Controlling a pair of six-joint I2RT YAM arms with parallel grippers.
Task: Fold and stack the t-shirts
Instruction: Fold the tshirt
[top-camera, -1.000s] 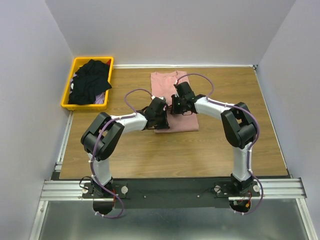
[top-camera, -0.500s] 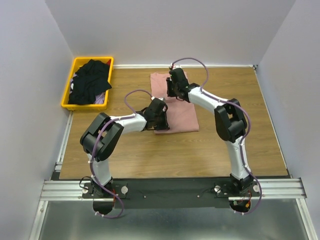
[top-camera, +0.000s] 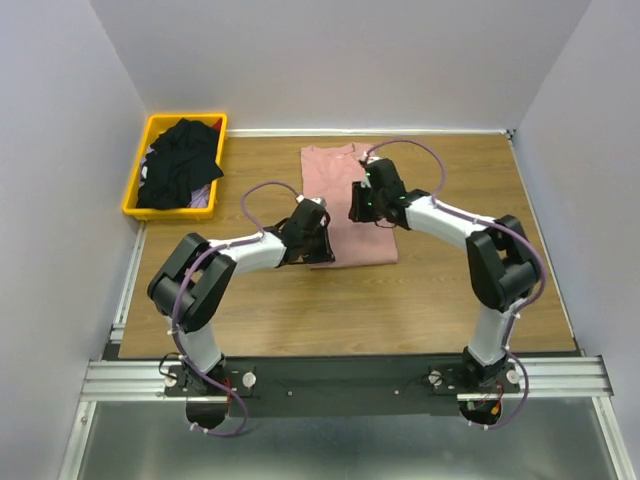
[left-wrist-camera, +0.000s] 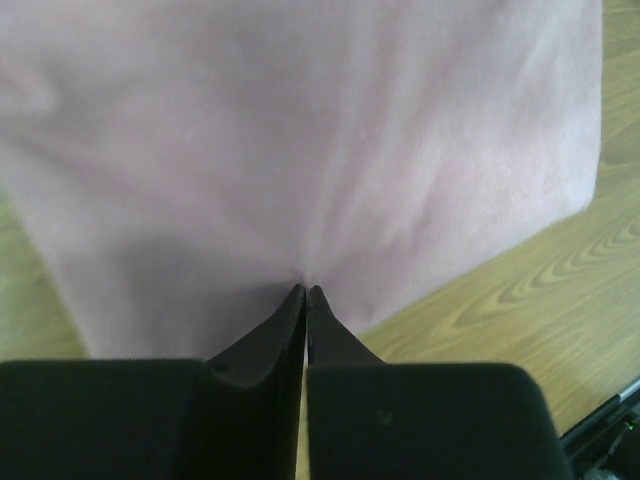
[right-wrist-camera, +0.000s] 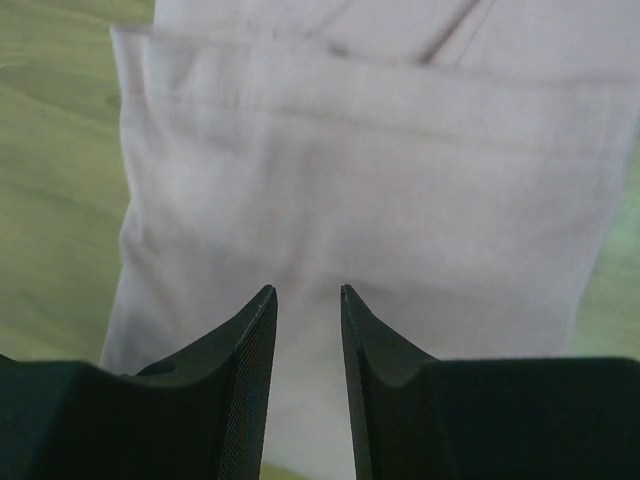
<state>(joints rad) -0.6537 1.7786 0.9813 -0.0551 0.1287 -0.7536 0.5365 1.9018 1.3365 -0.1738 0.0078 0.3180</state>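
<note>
A dusty pink t-shirt (top-camera: 326, 172) lies on the wooden table as a long folded strip, plain side up. My left gripper (top-camera: 318, 243) sits at its near left edge. In the left wrist view its jaws (left-wrist-camera: 305, 290) are pressed together, pinching the pink cloth (left-wrist-camera: 300, 130), and wrinkles run out from the tips. My right gripper (top-camera: 360, 210) hovers over the strip's middle right. In the right wrist view (right-wrist-camera: 306, 290) it stands open a small way, the pink cloth (right-wrist-camera: 380, 150) lying flat below with a fold line across it. Black t-shirts (top-camera: 180, 165) lie heaped in a bin.
A yellow bin (top-camera: 134, 185) holding the black heap stands at the far left corner of the table. Bare wood (top-camera: 450, 290) surrounds the pink strip. Grey walls close in the left, right and far sides.
The right arm reached to the shirt's far end, then drew back to its middle, and its jaws opened. The left gripper stayed pinched at the near left edge.
</note>
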